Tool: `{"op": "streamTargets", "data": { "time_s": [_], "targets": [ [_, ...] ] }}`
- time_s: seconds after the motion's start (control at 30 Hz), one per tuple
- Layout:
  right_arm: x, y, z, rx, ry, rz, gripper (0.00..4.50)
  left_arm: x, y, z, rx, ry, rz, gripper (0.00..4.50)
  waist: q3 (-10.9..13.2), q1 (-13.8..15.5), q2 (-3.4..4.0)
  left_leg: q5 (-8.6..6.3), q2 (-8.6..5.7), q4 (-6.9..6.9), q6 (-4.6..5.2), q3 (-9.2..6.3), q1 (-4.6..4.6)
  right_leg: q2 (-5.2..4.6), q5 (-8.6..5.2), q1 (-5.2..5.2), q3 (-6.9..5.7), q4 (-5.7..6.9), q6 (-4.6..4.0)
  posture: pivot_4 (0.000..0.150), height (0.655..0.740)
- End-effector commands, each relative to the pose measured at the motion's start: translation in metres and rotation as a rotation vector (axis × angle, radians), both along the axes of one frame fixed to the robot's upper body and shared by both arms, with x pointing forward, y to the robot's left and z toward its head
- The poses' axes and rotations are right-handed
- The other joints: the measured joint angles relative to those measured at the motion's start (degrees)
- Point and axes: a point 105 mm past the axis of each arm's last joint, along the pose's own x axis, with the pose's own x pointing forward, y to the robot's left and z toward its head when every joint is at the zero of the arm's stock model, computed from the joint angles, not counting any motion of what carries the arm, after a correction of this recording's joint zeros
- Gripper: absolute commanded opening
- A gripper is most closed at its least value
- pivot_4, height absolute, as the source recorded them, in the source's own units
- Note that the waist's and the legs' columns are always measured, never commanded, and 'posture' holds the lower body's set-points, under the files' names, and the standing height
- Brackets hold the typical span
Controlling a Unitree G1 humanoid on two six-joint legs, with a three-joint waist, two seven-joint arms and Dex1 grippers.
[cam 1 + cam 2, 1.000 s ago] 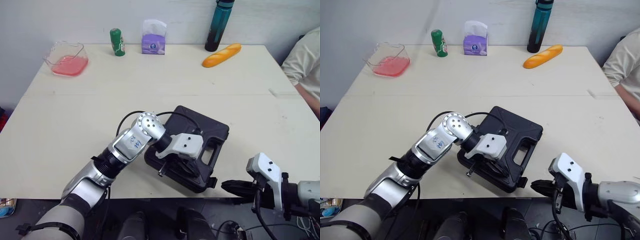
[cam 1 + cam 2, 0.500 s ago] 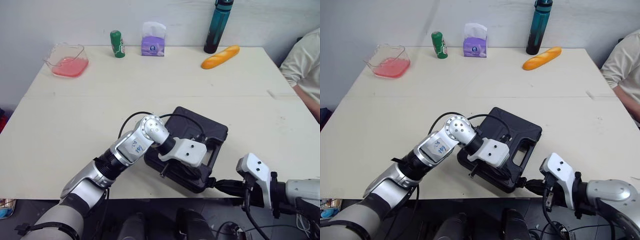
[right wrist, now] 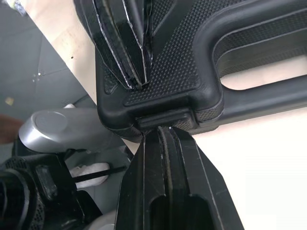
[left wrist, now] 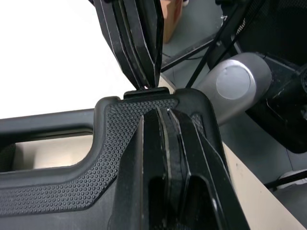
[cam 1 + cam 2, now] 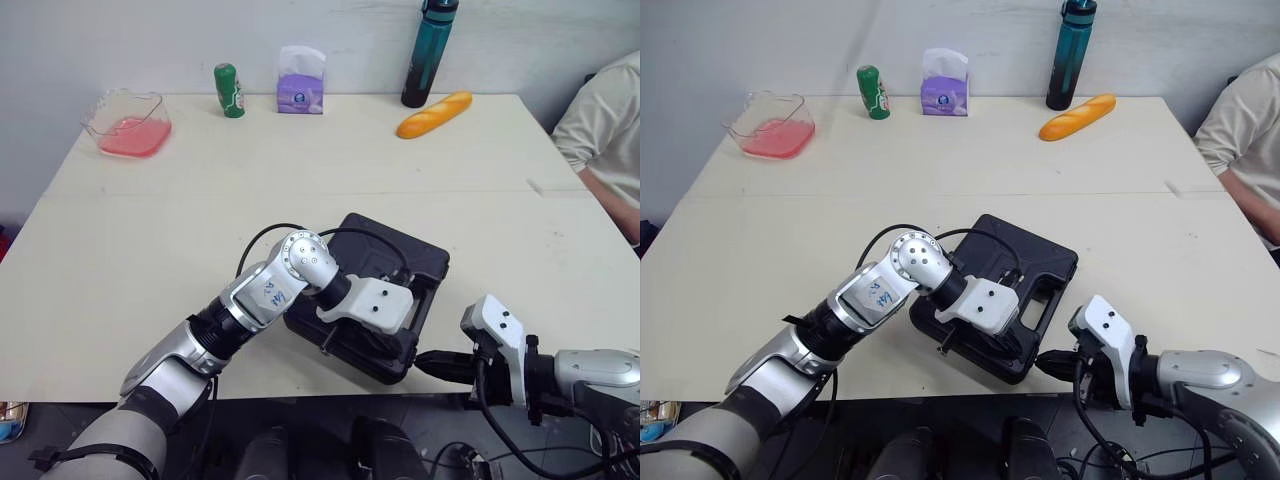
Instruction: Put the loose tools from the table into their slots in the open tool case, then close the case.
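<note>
The black tool case (image 5: 390,262) lies closed near the table's front edge, its handle toward the front right. My left gripper (image 5: 388,343) rests shut on the lid by the front corner; in the left wrist view its fingers (image 4: 162,115) press together on the textured lid (image 4: 62,167). My right gripper (image 5: 424,361) reaches in from beyond the table edge, shut, its tips against the small latch (image 3: 165,118) on the case's front edge. The right gripper (image 4: 136,57) meets that latch (image 4: 144,93) from the opposite side in the left wrist view.
Along the far edge stand a clear container with pink contents (image 5: 128,120), a green can (image 5: 229,90), a purple tissue pack (image 5: 300,80), a teal bottle (image 5: 423,55) and a bread loaf (image 5: 433,113). A person's sleeve (image 5: 605,110) shows at the right.
My right gripper has moved left and in toward the case until its tips touch the latch. The left gripper has shifted a little toward the case's front corner.
</note>
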Motion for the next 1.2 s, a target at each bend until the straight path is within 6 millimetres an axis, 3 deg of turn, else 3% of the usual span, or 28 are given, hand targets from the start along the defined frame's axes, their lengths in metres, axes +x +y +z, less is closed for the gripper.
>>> {"op": "streamTargets", "data": {
  "time_s": [0.03,0.13,0.23,0.3,0.4,0.47,0.5,0.57,0.77,0.8,0.9,1.03,1.2],
  "targets": [
    [-0.001,0.005,0.015,-0.001,-0.087,0.053,0.0,0.006,0.009,-0.036,0.142,0.037,0.083,0.04,0.0,0.05,0.0,0.0,0.0,0.0,0.01,0.0,0.0,0.0,0.0,0.0,0.0,0.0,0.0,0.15,0.7314],
    [-0.001,-0.007,0.022,-0.031,-0.114,0.037,0.0,0.011,0.006,-0.02,0.079,0.109,0.124,0.04,0.0,0.28,0.01,-0.02,-0.03,0.01,0.03,0.0,-0.02,-0.02,0.01,0.0,0.0,-0.01,0.01,0.15,0.7314],
    [-0.003,-0.019,0.039,-0.021,-0.168,0.036,0.0,0.014,0.004,0.019,-0.065,0.29,0.168,0.04,0.01,0.4,0.02,-0.03,-0.07,0.05,0.08,-0.01,-0.12,-0.02,0.04,-0.02,-0.03,-0.02,0.07,0.15,0.7314],
    [-0.001,-0.033,0.046,-0.049,-0.196,0.003,0.0,0.017,0.015,0.043,-0.132,0.38,0.182,0.04,0.12,0.37,0.06,-0.05,-0.07,0.07,0.11,-0.05,-0.22,0.01,0.05,-0.08,-0.07,-0.02,0.08,0.15,0.7314],
    [0.004,-0.053,0.048,-0.101,-0.215,-0.064,0.0,0.027,0.039,0.059,-0.183,0.35,0.235,0.04,0.14,0.27,0.09,0.06,-0.06,0.03,-0.08,-0.04,-0.3,0.08,0.04,-0.17,-0.07,-0.03,0.08,0.15,0.7314],
    [0.0,-0.069,0.055,-0.101,-0.205,-0.092,0.0,0.037,0.075,0.076,-0.221,0.348,0.315,0.04,0.17,0.17,0.13,0.08,-0.07,0.02,-0.12,0.01,-0.3,0.12,0.04,-0.18,-0.06,-0.01,0.08,0.15,0.7314],
    [-0.004,-0.075,0.059,-0.096,-0.2,-0.094,0.32,0.039,0.092,0.083,-0.234,0.346,0.345,0.65,0.2,0.16,0.18,0.08,-0.07,0.0,-0.13,0.06,-0.27,0.13,0.04,-0.19,-0.02,0.0,0.08,0.15,0.7314],
    [-0.012,-0.083,0.068,-0.09,-0.195,-0.092,0.97,0.037,0.12,0.086,-0.231,0.34,0.39,1.37,0.25,0.09,0.22,0.09,-0.07,-0.03,-0.15,0.12,-0.29,0.18,0.04,-0.26,0.01,0.04,0.08,0.15,0.7314],
    [-0.029,-0.116,0.111,-0.131,-0.273,-0.132,4.03,0.02,0.201,0.084,-0.216,0.304,0.648,4.27,0.43,0.3,0.35,-0.02,-0.09,-0.02,-0.13,0.15,-0.25,0.09,0.04,-0.22,0.08,-0.09,0.1,0.15,0.7314],
    [-0.032,-0.122,0.116,-0.134,-0.273,-0.138,4.46,0.013,0.209,0.084,-0.212,0.305,0.673,4.5,0.51,0.31,0.28,-0.03,-0.12,-0.02,-0.11,0.13,-0.24,-0.01,0.05,-0.2,0.09,-0.09,0.11,0.15,0.7314],
    [-0.039,-0.137,0.124,-0.157,-0.264,-0.16,4.46,-0.008,0.232,0.087,-0.209,0.317,0.744,4.5,0.59,0.23,0.14,-0.12,-0.06,-0.07,-0.22,0.06,-0.26,-0.1,0.02,-0.24,0.07,-0.16,0.05,0.15,0.7314],
    [-0.034,-0.149,0.13,-0.191,-0.312,-0.176,4.46,-0.012,0.254,0.098,-0.327,0.252,0.895,4.5,0.7,0.22,0.33,-0.21,-0.13,-0.11,-0.27,-0.05,-0.26,-0.28,-0.05,-0.23,0.03,-0.19,-0.06,0.15,0.7314],
    [-0.021,-0.147,0.132,-0.177,-0.351,-0.141,4.46,-0.016,0.26,0.096,-0.356,0.244,0.942,4.5,0.89,0.02,0.64,-0.31,-0.15,-0.14,-0.65,-0.01,-0.2,-0.31,-0.03,-0.25,0.03,-0.09,-0.03,0.15,0.7314]
  ]
}}
